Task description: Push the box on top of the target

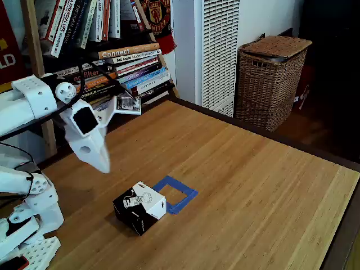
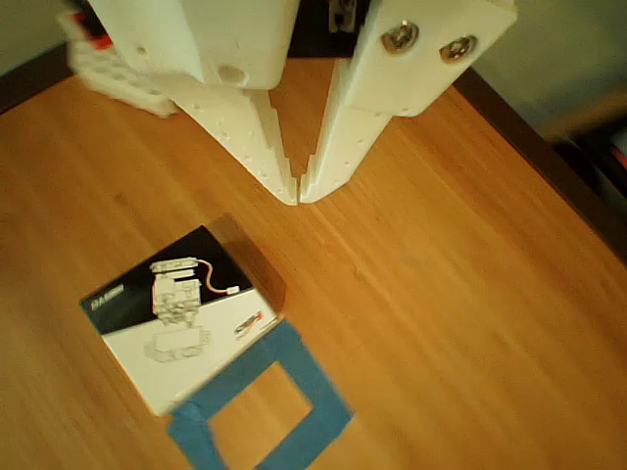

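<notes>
1. On the wooden table [image 1: 253, 185], you have the box [image 1: 139, 207] sitting at one corner of the blue tape target [image 1: 175, 193], touching its edge and covering a little of the tape in the other view.
2. Your gripper [image 2: 298, 196] hangs above the table, clear of the box [image 2: 181, 313], its two white fingers pressed together at the tips and holding nothing.
3. The wood in the middle of the target [image 2: 265, 411] is bare.

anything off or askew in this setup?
Nothing damaged or spilled. The box sits beside the target, overlapping its near tape edge, and looks turned slightly against the tape square's sides. The hand hangs above the table with its tips together, clear of the box.
</notes>
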Controlling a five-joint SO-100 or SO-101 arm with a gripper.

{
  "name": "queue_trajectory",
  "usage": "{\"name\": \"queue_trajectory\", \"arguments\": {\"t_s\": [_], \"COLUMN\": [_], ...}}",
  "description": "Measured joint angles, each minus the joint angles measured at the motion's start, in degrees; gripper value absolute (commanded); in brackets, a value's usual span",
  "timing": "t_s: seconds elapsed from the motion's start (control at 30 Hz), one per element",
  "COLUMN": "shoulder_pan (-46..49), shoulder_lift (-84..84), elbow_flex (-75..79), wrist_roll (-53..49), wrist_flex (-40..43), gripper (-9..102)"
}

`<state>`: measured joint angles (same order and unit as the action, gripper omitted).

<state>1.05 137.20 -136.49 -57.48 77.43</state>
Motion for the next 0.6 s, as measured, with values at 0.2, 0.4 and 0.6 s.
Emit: {"name": "queue_trajectory", "arguments": {"t_s": [0.2,0.4,0.6], "shoulder_pan": [1.0,4.0,6.9], "shoulder_lift": [0.4,1.2,1.1], "elbow_flex": [1.5,3.6,2.9], "wrist_roll": [-14.9,-27.1,-32.3], "wrist_flex": [6.6,11.5,11.5], "gripper": [0,0,0]}}
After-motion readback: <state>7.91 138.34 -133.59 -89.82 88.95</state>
